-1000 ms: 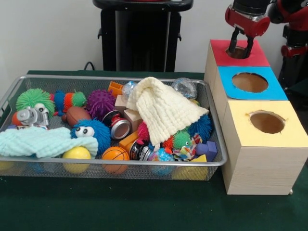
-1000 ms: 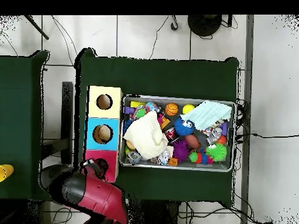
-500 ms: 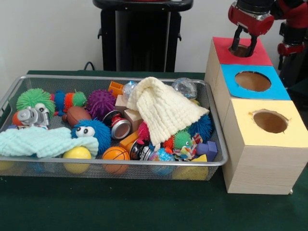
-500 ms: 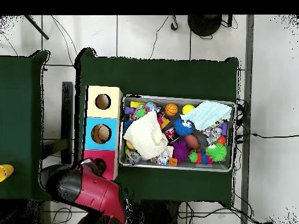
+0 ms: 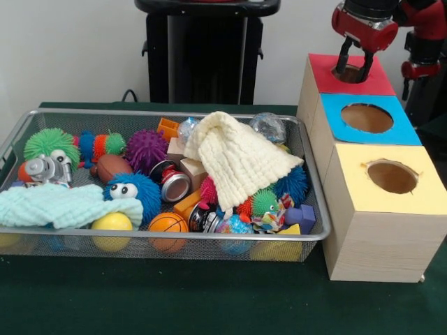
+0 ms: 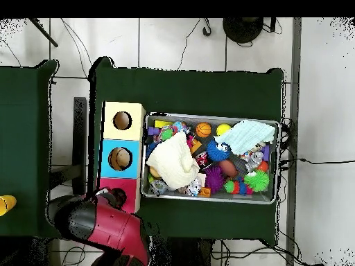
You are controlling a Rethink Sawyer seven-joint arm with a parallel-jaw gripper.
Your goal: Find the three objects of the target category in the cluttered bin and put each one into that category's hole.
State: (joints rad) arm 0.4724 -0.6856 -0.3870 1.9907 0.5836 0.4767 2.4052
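The claw (image 5: 353, 64) hangs directly over the red-topped hole (image 5: 351, 74) at the far end of the wooden sorting box (image 5: 370, 230), its two dark fingers (image 5: 342, 57) spread apart with nothing visible between them, tips at the hole's rim. Next along the box from the claw lies the blue-topped hole (image 5: 367, 118), then the yellow-topped hole (image 5: 392, 176). In the overhead view a brownish ball (image 6: 123, 159) seems to lie inside the blue hole, though it is hard to make out. Well off to the claw's side, on the green worktop (image 5: 209, 300), the wire-mesh bin (image 5: 167, 237) holds a cream knitted cloth (image 5: 237, 157), a mint cloth (image 5: 63, 204), a small basketball (image 5: 167, 225), a toy football (image 5: 112, 166), a yellow ball (image 5: 112, 223), spiky rubber balls and a tin can (image 5: 174, 185).
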